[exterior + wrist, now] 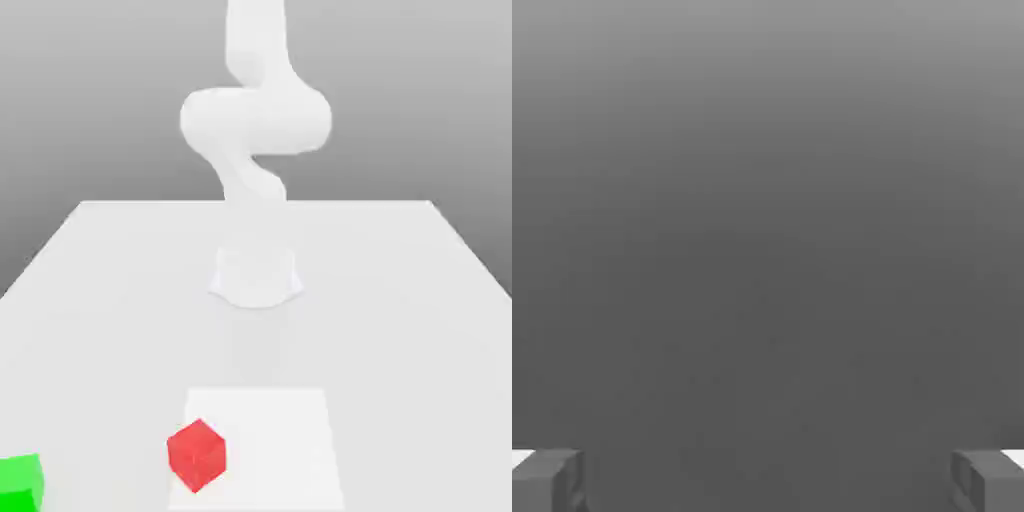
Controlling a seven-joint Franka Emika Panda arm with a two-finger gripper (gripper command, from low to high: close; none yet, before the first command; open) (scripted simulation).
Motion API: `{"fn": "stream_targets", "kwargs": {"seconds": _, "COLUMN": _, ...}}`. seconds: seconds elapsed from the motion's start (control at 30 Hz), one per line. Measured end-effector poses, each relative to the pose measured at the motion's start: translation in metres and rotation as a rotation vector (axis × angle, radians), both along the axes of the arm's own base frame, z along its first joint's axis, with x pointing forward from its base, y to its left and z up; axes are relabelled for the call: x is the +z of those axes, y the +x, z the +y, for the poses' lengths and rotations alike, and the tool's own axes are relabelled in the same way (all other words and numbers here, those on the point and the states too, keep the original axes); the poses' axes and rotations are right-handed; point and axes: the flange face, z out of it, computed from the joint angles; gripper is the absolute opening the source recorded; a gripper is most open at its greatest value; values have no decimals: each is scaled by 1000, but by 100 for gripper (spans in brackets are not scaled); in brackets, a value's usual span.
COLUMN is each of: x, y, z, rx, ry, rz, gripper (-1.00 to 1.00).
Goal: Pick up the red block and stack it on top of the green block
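The red block (196,455), a small bright cube, rests on the white table near the front, on the left part of a lighter square patch (280,440). The green block (20,483) sits at the front corner on the exterior view's left, partly cut off by the frame edge, well apart from the red one. In the hand view my gripper (768,480) stands open: two grey fingertips (550,480) show far apart, with nothing between them and only plain grey background beyond.
The arm's white base (256,275) stands on the table (400,300) behind the blocks, and its links (255,120) rise up out of the frame. The table's far edge runs behind the base.
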Motion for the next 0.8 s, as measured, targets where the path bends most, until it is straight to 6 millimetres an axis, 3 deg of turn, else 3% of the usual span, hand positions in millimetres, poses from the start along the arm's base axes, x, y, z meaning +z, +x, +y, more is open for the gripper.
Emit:
{"fn": "stream_targets", "kwargs": {"seconds": 0.17, "x": -94, "y": 56, "z": -14, "rx": -152, "ry": 45, "rz": 152, "gripper": 0}}
{"fn": "stream_targets", "kwargs": {"seconds": 0.37, "x": -214, "y": 92, "z": -38, "rx": -326, "ry": 109, "rz": 323, "gripper": 0}}
{"fn": "stream_targets", "kwargs": {"seconds": 0.57, "x": -334, "y": 95, "z": -59, "rx": -499, "ry": 190, "rz": 490, "gripper": 0}}
{"fn": "stream_targets", "kwargs": {"seconds": 0.8, "x": -459, "y": 67, "z": -68, "rx": -675, "ry": 293, "rz": 663, "gripper": 0}}
